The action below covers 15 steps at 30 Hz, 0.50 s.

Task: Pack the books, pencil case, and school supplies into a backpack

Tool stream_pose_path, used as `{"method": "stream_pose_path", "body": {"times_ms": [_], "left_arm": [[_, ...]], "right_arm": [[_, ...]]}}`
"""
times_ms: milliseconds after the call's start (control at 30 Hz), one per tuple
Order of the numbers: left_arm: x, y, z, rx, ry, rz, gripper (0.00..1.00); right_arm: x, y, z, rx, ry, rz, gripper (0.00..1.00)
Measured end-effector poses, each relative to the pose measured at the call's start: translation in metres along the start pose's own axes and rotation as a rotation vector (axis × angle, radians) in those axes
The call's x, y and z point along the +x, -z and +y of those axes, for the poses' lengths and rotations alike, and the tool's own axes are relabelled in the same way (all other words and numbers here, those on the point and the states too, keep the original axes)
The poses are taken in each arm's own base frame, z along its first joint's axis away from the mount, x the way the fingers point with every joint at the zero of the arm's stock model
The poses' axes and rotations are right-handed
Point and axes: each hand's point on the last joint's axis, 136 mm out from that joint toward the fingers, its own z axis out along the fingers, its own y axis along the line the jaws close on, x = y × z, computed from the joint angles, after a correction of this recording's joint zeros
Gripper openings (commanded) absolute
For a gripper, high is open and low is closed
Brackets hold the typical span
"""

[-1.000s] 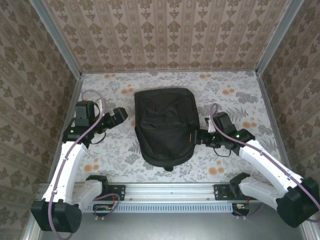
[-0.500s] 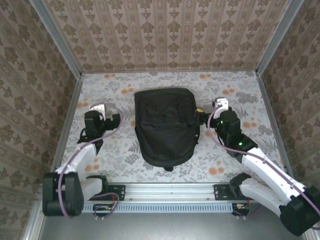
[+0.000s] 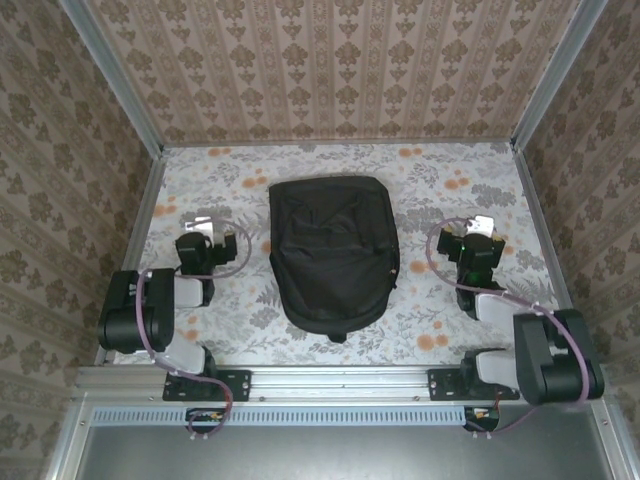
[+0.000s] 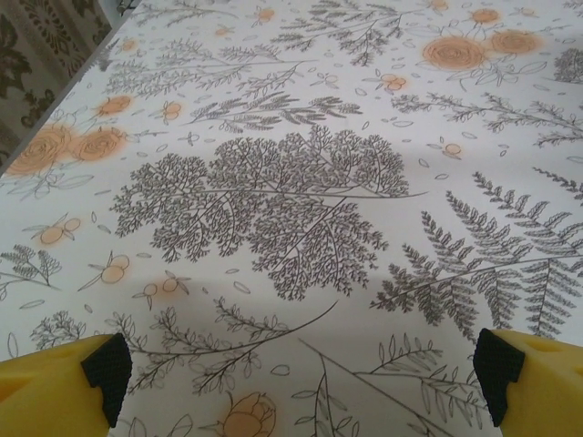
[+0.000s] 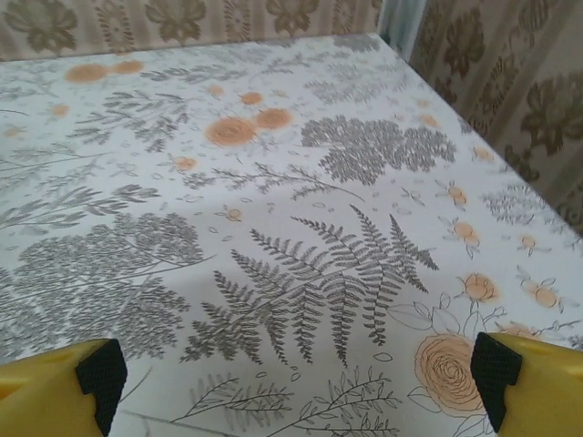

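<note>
The black backpack [image 3: 332,250] lies flat in the middle of the table, its flap shut and its top end toward the near edge. The books, the pencil case and the school supplies are out of view. My left gripper [image 3: 206,236] is folded back to the left of the backpack, well apart from it. In the left wrist view it [image 4: 305,378] is open over bare tablecloth, with nothing between its yellow fingers [image 4: 100,369]. My right gripper [image 3: 476,238] sits to the right of the backpack, also apart, and it [image 5: 296,378] is open and holds nothing.
A floral tablecloth [image 3: 440,185] covers the table. Patterned walls [image 3: 340,60] close it in at the back and on both sides. A metal rail [image 3: 340,380] with the arm bases runs along the near edge. Bare cloth lies on each side of the backpack.
Both arms have drawn away from the backpack's sides and folded back toward their bases. The right gripper, which was at the backpack's right edge, now hangs over bare cloth.
</note>
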Motion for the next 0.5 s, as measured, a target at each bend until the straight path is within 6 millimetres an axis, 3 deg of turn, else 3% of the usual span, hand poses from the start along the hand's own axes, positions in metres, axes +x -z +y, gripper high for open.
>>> {"method": "stream_pose_path", "body": {"times_ms": [67,233,367,500], "left_arm": [[-0.007,-0.001,0.001,-0.004,0.001,-0.02,1.0],[-0.015,-0.002,0.002,-0.012,-0.002,-0.043,1.0],[-0.015,-0.002,0.001,-0.014,-0.006,-0.044,1.0],[-0.016,-0.002,0.002,-0.016,-0.005,-0.048,1.0]], "right_arm": [[0.004,-0.011,0.002,-0.019,-0.019,-0.011,1.0],[0.022,-0.026,0.032,-0.151,0.017,0.04,1.0],[-0.001,-0.03,0.05,-0.2,0.03,-0.012,1.0],[-0.006,-0.029,0.055,-0.215,0.043,-0.022,1.0]]}}
